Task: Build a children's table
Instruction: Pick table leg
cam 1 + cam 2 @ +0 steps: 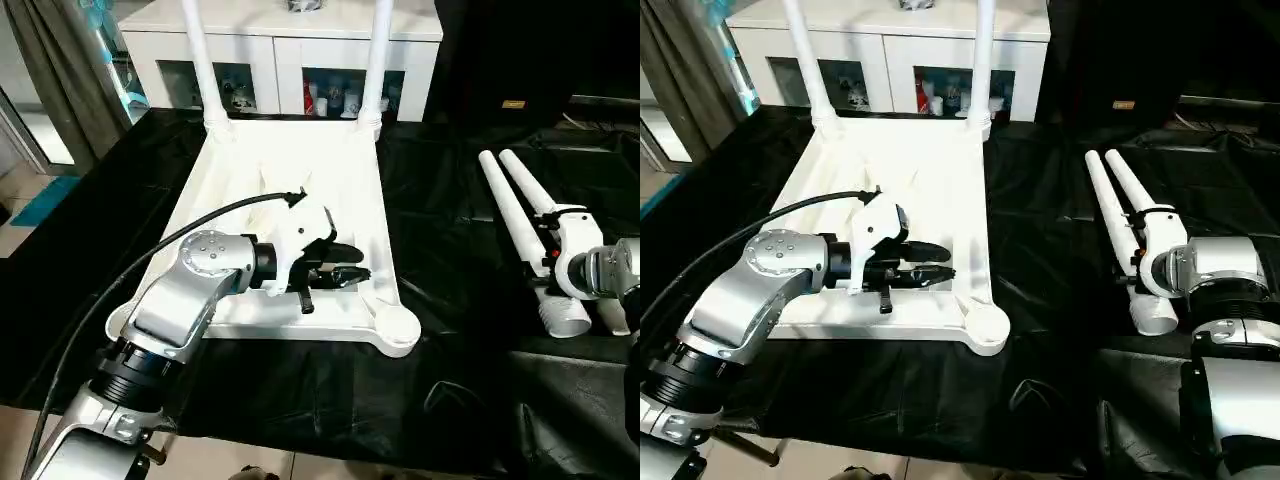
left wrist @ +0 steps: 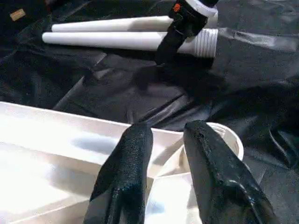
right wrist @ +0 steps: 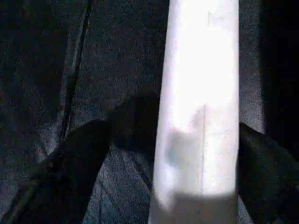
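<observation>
While its two black fingers stand a little apart with nothing between them, the left gripper [image 1: 345, 275] hovers over the near right part of the upturned table top [image 1: 290, 190], its tips pointing right toward the rounded corner socket [image 1: 397, 328] at the near right corner. That top lies ribbed side up on the black cloth [image 1: 450, 250], and two legs [image 1: 377, 60] already stand upright in the far sockets, in front of a white cabinet [image 1: 290, 40] with glass doors. Well to the right, the right gripper [image 3: 173, 154] has its fingers spread wide on either side of one of two loose legs [image 1: 1118, 225], which lie side by side on the cloth; whether they touch the leg I cannot tell.
</observation>
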Tool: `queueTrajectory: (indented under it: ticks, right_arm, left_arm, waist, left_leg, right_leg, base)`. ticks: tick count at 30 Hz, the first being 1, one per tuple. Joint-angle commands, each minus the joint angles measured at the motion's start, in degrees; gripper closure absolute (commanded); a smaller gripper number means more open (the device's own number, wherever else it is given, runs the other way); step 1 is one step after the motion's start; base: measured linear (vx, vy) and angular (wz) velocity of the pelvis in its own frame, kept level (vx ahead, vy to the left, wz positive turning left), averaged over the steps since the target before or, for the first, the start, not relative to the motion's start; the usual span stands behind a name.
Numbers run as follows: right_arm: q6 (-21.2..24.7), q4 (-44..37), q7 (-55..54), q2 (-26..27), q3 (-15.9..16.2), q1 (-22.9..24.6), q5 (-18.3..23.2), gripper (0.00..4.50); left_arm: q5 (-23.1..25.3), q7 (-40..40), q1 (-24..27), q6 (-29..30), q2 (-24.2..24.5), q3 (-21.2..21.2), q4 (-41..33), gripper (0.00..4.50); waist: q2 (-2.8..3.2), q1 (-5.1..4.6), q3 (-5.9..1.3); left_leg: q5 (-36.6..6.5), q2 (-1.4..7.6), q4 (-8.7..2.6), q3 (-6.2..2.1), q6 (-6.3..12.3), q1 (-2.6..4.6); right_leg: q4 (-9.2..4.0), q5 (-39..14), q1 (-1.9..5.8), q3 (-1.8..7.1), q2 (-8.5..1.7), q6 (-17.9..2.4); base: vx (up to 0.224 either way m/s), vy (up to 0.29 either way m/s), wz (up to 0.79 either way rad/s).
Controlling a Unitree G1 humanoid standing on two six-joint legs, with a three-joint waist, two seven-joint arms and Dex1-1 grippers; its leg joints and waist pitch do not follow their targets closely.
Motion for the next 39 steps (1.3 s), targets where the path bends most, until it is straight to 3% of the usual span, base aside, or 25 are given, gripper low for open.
queueTrajectory:
  ticks: [1, 7, 8, 12, 13, 14, 18, 19, 22, 26, 28, 30, 32, 34, 35, 39]
  right_arm:
    - [0.51, 0.39, 0.41, -0.25, 0.89, -0.69, -0.54, 0.80]
    - [-0.27, 1.32, -0.86, -0.44, 0.79, -0.70, -0.97, 1.36]
    - [-0.43, 1.46, -1.65, -0.37, 0.37, -0.61, -0.93, 1.47]
    - [-1.11, 1.78, -4.50, 0.11, -1.84, -0.40, -0.14, 1.70]
    - [-1.20, 1.78, -4.68, 0.15, -2.03, -0.37, -0.04, 1.92]
    - [-1.41, 1.46, -5.35, 0.38, -2.73, -0.15, 0.39, 1.92]
    - [-2.60, -0.71, -6.64, 1.62, -5.69, 0.93, 2.44, 2.29]
    - [-2.46, -1.45, -6.69, 2.03, -6.35, 1.21, 2.98, 2.38]
    - [-4.27, -4.17, -6.51, 3.39, -7.96, 2.64, 4.51, 2.59]
    - [-14.04, -12.35, -3.97, 7.44, -12.73, 6.48, 10.02, 2.65]
    - [-18.67, -16.75, -0.94, 9.37, -12.85, 9.06, 11.78, 2.66]
    - [-20.66, -19.41, 1.43, 10.51, -12.47, 10.64, 12.66, 2.66]
    - [-22.75, -26.44, 7.00, 13.72, -11.60, 13.86, 16.00, 2.66]
    - [-22.89, -27.99, 7.99, 14.44, -11.53, 14.49, 16.99, 2.66]
    - [-22.86, -32.64, 11.08, 16.17, -10.22, 16.28, 19.44, 2.66]
    - [-23.12, -39.01, 14.74, 18.06, -5.90, 19.12, 21.07, 2.66]
  left_arm:
    - [-0.10, -0.21, 0.07, 0.48, 0.55, -0.31, -1.18, 3.03]
    - [-0.53, -1.23, -0.14, 1.60, 1.17, -0.75, -1.46, 3.03]
    - [-1.09, -2.08, 0.01, 2.26, 1.63, -0.93, -2.03, 2.75]
    - [-0.80, -0.91, -0.37, 2.22, 1.33, -0.47, -1.19, 2.62]
    - [-0.74, -0.72, -0.44, 2.26, 1.27, -0.40, -1.05, 2.32]
    - [-0.91, 0.26, -0.89, 3.14, 0.80, 0.30, -0.32, 2.32]
    - [-1.08, 3.41, -2.46, 3.19, -1.14, 2.56, 2.22, 2.01]
    - [-0.71, 4.42, -2.70, 2.20, -1.60, 2.94, 2.71, 1.87]
    - [-0.12, 7.28, -3.71, 0.56, -3.23, 4.05, 4.74, 1.76]
    - [0.55, 14.17, -6.88, -0.94, -7.07, 6.67, 10.47, 1.37]
    - [-0.91, 16.55, -9.37, 4.64, -9.23, 8.26, 13.40, 1.36]
    - [-2.59, 18.32, -10.92, 6.52, -11.11, 10.15, 15.67, 1.11]
    - [-7.21, 21.60, -14.22, 9.50, -15.36, 14.92, 21.22, 0.95]
    - [-7.78, 21.98, -14.67, 9.61, -16.00, 15.51, 22.12, 0.80]
    - [-10.18, 22.63, -15.79, 10.30, -18.00, 17.57, 23.80, 0.65]
    - [-13.41, 23.55, -17.00, 12.30, -20.89, 20.30, 24.65, 0.49]
  waist:
    - [-1.92, 0.22, -4.36]
    - [-1.86, 0.25, -4.39]
    - [-1.87, 0.26, -4.40]
    - [-1.73, 0.24, -4.37]
    - [-1.81, 0.20, -4.38]
    - [-1.51, 0.23, -4.37]
    - [-1.65, 0.17, -4.42]
    - [-1.41, 0.21, -4.48]
    - [-1.64, 0.16, -4.63]
    - [-1.67, 0.11, -4.76]
    - [-1.60, 0.21, -4.85]
    - [-1.68, 0.33, -4.85]
    - [-1.82, 0.62, -4.92]
    - [-1.83, 0.86, -4.93]
    - [-1.84, 0.92, -4.87]
    - [-1.89, 1.38, -4.81]
  left_leg:
    - [-12.45, 2.47, -3.51, -0.99, 1.92, 1.12]
    - [-12.07, 2.45, -3.48, -0.99, 1.78, 1.14]
    - [-11.97, 2.45, -3.48, -0.98, 1.75, 1.17]
    - [-12.48, 2.46, -3.53, -1.01, 1.48, 1.23]
    - [-12.65, 2.42, -3.53, -1.01, 1.37, 1.22]
    - [-12.84, 2.40, -3.55, -1.04, 1.24, 1.26]
    - [-13.65, 2.29, -3.53, -1.03, 1.20, 1.24]
    - [-13.33, 2.27, -3.53, -1.14, 1.28, 1.17]
    - [-12.35, 2.27, -3.51, -1.15, 1.95, 1.05]
    - [-11.93, 2.18, -3.35, -1.00, 2.90, 1.12]
    - [-11.77, 2.24, -3.38, -1.16, 3.68, 1.20]
    - [-10.70, 2.17, -3.36, -1.03, 4.20, 1.11]
    - [-9.45, 2.19, -3.30, -1.09, 5.10, 1.05]
    - [-9.20, 2.19, -3.24, -1.13, 6.46, 1.06]
    - [-8.84, 2.21, -3.28, -1.07, 7.11, 1.01]
    - [-9.06, 2.46, -3.44, -1.28, 7.13, 1.02]
  right_leg:
    - [-3.61, -17.34, 2.57, 1.66, -1.73, -13.29]
    - [-3.51, -16.95, 2.56, 1.68, -1.75, -13.46]
    - [-3.51, -16.86, 2.58, 1.68, -1.76, -13.51]
    - [-3.56, -16.75, 2.53, 1.69, -1.73, -13.63]
    - [-3.52, -16.74, 2.55, 1.68, -1.66, -13.54]
    - [-3.49, -16.82, 2.56, 1.68, -1.67, -13.53]
    - [-3.78, -17.19, 2.63, 1.64, -1.68, -13.07]
    - [-3.65, -16.84, 2.72, 1.56, -1.68, -13.15]
    - [-3.55, -15.08, 2.86, 1.53, -1.63, -13.05]
    - [-3.69, -14.17, 2.80, 1.66, -1.71, -12.78]
    - [-3.67, -13.71, 2.86, 1.57, -1.85, -12.68]
    - [-3.60, -13.12, 2.92, 1.54, -1.78, -13.23]
    - [-3.41, -11.55, 3.04, 1.55, -1.85, -14.21]
    - [-3.52, -11.20, 3.04, 1.50, -1.90, -14.30]
    - [-3.69, -11.46, 2.98, 1.46, -1.88, -14.41]
    - [-3.71, -12.49, 2.97, 1.43, -2.00, -14.09]
  base:
    - [0.000, 0.000, 0.00]
    - [0.000, 0.000, 0.00]
    - [0.000, 0.000, 0.00]
    - [0.000, 0.000, 0.00]
    - [0.000, 0.000, 0.00]
    - [0.000, 0.000, 0.00]
    - [0.000, 0.000, 0.00]
    - [0.000, 0.000, 0.00]
    - [0.000, 0.000, 0.00]
    - [0.000, 0.000, 0.00]
    - [0.000, 0.000, 0.00]
    - [0.000, 0.000, 0.00]
    - [0.000, 0.000, 0.00]
    - [0.000, 0.000, 0.00]
    - [0.000, 0.000, 0.00]
    - [0.000, 0.000, 0.00]
